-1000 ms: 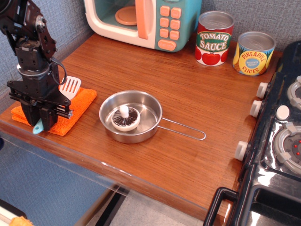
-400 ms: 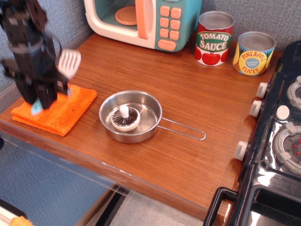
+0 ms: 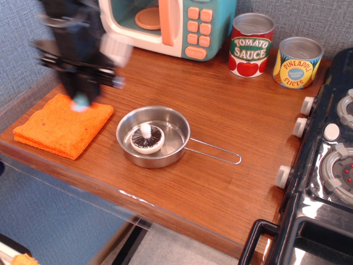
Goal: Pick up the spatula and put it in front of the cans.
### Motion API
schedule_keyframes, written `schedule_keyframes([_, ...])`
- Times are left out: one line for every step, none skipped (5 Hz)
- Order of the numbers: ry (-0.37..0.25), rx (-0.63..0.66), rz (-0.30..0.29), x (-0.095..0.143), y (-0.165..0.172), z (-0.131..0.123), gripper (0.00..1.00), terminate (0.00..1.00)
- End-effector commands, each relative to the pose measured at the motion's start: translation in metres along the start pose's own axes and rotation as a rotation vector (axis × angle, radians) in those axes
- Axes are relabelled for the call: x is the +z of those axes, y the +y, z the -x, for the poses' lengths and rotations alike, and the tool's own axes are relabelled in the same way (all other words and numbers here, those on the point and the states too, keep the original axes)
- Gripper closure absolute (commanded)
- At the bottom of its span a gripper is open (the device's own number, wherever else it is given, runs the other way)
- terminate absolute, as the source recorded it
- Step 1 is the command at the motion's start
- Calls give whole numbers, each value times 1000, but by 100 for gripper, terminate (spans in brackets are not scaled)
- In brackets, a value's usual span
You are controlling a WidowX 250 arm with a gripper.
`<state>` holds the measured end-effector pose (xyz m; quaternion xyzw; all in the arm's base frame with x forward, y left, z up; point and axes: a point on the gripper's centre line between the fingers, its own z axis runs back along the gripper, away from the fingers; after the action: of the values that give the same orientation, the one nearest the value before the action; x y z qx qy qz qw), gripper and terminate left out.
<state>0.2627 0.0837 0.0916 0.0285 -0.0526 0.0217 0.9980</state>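
Note:
My gripper (image 3: 84,84) is blurred with motion, up in the air above the table's left side, shut on the spatula. The spatula's white slotted head (image 3: 115,47) sticks out to the upper right and its light blue handle tip (image 3: 81,101) shows below the fingers. The two cans stand at the back right: the red Tomato Sauce can (image 3: 251,45) and the yellow-and-blue Pineapple Slices can (image 3: 297,62). The gripper is far left of them.
An orange cloth (image 3: 62,125) lies at the front left. A steel pan (image 3: 154,137) with a wire handle holds a toy mushroom (image 3: 146,138). A toy microwave (image 3: 168,25) stands at the back. A toy stove (image 3: 325,160) lines the right edge.
The gripper took the spatula off the orange cloth, rose, and has moved right and toward the back, carrying it.

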Motion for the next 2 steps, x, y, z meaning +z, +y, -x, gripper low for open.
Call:
schedule_keyframes([10,-124,55,1,-90,-42,100,0])
schedule_keyframes([18,-148,78,-8,-130,-61,100,0])
